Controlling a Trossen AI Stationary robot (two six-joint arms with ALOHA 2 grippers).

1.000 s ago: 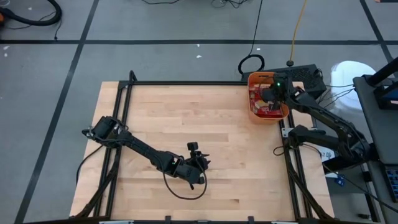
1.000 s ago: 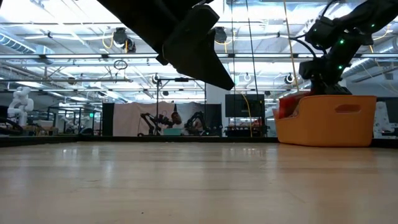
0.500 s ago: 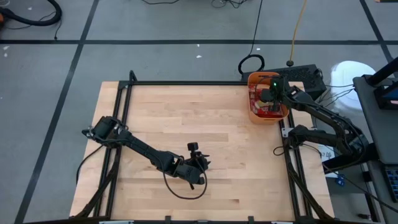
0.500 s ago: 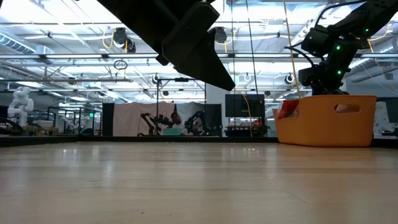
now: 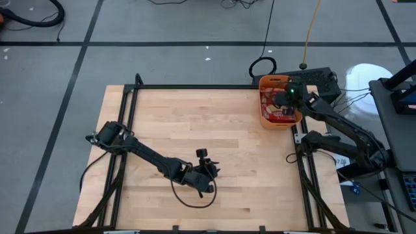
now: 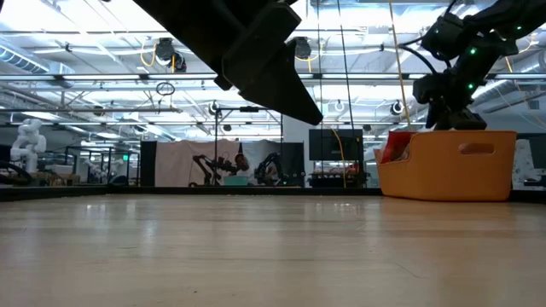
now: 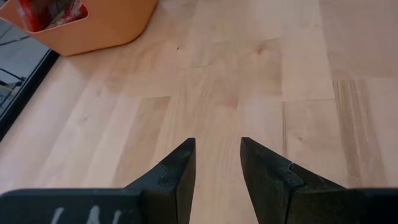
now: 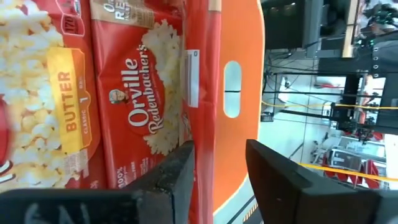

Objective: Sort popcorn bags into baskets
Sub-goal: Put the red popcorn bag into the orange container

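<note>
Popcorn bags (image 8: 124, 93) lie flat inside the orange basket (image 5: 264, 117), which sits at the far right corner of the tabletop (image 5: 195, 136). We read "Orville Redenbacher's" and "Butter" on the red packets. We think they lie flat so that more can fit on top.

Right above the bags hangs our right hand (image 5: 283, 99), over the middle of the basket. In the right wrist view its two fingers (image 8: 177, 177) stand apart with nothing between them; we see only a packet and the basket wall through the gap. We guess the hand is here because this is where bags get dropped.

Our left hand (image 5: 209, 170) waits low over the near middle of the tabletop, well apart from the basket. Its fingers (image 7: 177, 171) are also apart and empty, with bare wood showing between them.

Some things we cannot tell. We see no loose bags out on the wood, so the sorting may be close to done. How many bags are in the basket is hidden, because they are piled up and the right arm covers part of them. In the low view the basket wall hides nearly all of the bags; only a bit of red peeks over the rim.
</note>
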